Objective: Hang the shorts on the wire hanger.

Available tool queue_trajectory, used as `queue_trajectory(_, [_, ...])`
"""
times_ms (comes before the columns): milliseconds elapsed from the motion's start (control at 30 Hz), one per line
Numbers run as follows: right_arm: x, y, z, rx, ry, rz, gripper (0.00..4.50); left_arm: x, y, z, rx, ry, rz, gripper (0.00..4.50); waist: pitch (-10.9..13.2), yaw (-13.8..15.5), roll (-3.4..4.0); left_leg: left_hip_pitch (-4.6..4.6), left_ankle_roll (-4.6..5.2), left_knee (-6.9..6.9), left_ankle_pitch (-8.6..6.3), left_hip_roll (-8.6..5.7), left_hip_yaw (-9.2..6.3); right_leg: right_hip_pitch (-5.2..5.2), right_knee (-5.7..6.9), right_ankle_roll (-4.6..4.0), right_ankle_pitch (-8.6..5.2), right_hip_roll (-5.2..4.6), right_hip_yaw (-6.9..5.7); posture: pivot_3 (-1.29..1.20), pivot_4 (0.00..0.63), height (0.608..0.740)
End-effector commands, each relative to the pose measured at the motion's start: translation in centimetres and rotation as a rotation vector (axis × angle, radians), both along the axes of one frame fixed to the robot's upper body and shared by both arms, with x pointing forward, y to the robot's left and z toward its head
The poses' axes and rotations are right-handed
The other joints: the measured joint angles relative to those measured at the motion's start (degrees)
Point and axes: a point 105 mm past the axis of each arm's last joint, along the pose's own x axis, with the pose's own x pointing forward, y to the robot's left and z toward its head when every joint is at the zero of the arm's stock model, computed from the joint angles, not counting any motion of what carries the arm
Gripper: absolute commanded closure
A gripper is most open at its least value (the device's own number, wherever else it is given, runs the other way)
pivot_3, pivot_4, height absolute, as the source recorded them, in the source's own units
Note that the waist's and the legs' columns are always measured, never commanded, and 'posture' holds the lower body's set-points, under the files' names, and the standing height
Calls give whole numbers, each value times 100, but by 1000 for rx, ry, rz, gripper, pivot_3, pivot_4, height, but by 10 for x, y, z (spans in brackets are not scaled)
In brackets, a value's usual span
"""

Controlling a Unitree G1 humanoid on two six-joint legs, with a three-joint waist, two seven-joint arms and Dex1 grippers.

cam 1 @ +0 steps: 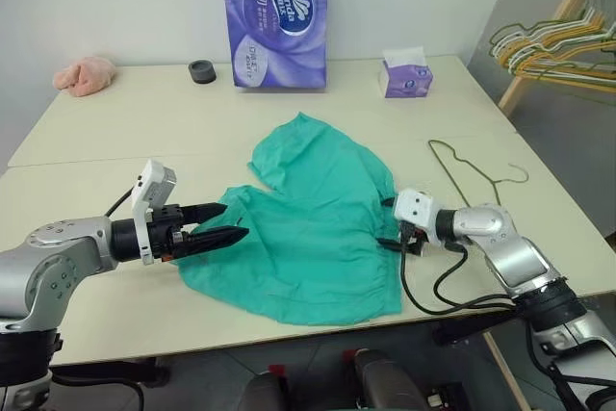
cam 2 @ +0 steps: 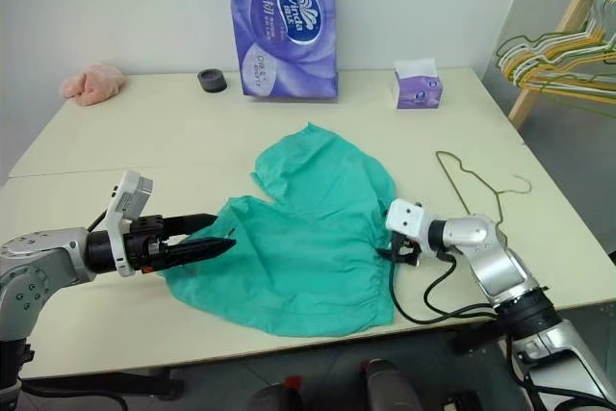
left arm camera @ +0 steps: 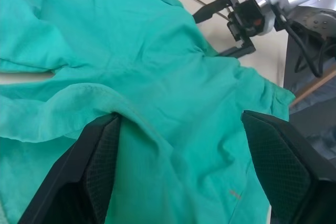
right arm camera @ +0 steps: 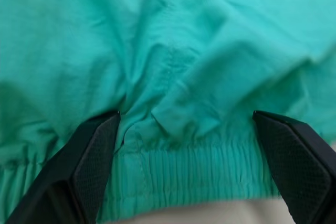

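The teal-green shorts (cam 1: 308, 228) lie spread and crumpled on the table's near half, with the gathered waistband (right arm camera: 189, 177) along their right edge. My left gripper (cam 1: 233, 220) is open, level at the shorts' left edge, its fingertips (left arm camera: 100, 166) over the fabric. My right gripper (cam 1: 390, 223) is open at the waistband, one finger on each side of a fabric fold. Nothing is gripped. The thin olive wire hanger (cam 1: 472, 172) lies flat on the table, just right of the shorts and beyond my right gripper.
At the table's back stand a purple toilet-paper pack (cam 1: 276, 16), a small purple tissue box (cam 1: 404, 72), a black roll (cam 1: 202, 71) and a pink cloth lump (cam 1: 85, 74). A wooden rack of bunched hangers (cam 1: 558, 40) stands off the table's right.
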Motion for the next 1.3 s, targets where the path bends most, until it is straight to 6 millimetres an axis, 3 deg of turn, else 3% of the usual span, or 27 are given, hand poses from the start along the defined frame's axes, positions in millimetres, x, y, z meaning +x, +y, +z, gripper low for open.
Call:
queue_trajectory(33, [-19,3,-22,-123,-3,121,166,4,-2,11,7,-61,-16,723,-9,-1,-6,5,0,0,0,-1,-2,6,0,11,-6,0,-3,-150,95,740])
queue_trajectory(167, [-5,2,7,-55,-106,81,166,12,-5,17,-8,-91,-7,723,-14,3,-12,16,0,2,0,-4,-6,19,1,23,-12,1,-7,-150,95,740])
queue_trajectory(300, [0,-11,28,26,-82,20,166,13,-14,16,-1,-108,-35,723,-13,0,-10,15,0,9,1,-4,-4,19,5,23,-8,1,-3,-154,94,740])
queue_trajectory(400, [1,-23,31,101,-15,-55,166,9,-18,5,26,-94,-57,723,-13,2,-10,13,0,9,1,-3,-4,18,5,4,4,1,-3,-157,93,740])
queue_trajectory(567, [4,-40,13,64,17,-168,166,-5,-23,-13,37,-30,-91,723,-13,-13,-10,12,1,7,1,0,-2,15,4,2,3,1,2,-162,90,740])
queue_trajectory(700, [7,-37,-2,20,25,-197,166,-15,-22,-28,55,21,-101,723,-15,-37,-8,11,0,8,1,-3,1,12,6,3,2,1,4,-170,90,740])
queue_trajectory(800, [27,-32,-8,-10,-21,-245,166,-21,-12,-47,80,82,-67,723,-17,-125,-11,24,0,8,1,-3,7,19,5,17,-5,5,8,-171,92,740])
queue_trajectory(1100, [71,-4,19,60,-167,-274,166,-23,-1,-56,83,100,10,723,-23,-187,-17,67,2,3,8,-3,12,50,9,29,1,13,23,-149,90,740])
queue_trajectory(1200, [77,7,25,57,-194,-237,166,-20,-1,-54,72,88,33,723,-22,-187,-15,58,2,1,7,1,12,43,8,0,14,11,23,-141,89,740])
queue_trajectory(1300, [74,6,33,22,-208,-178,166,-16,-1,-47,44,69,53,723,-21,-178,-14,46,2,-2,7,3,6,37,7,-1,15,3,16,-141,89,740])
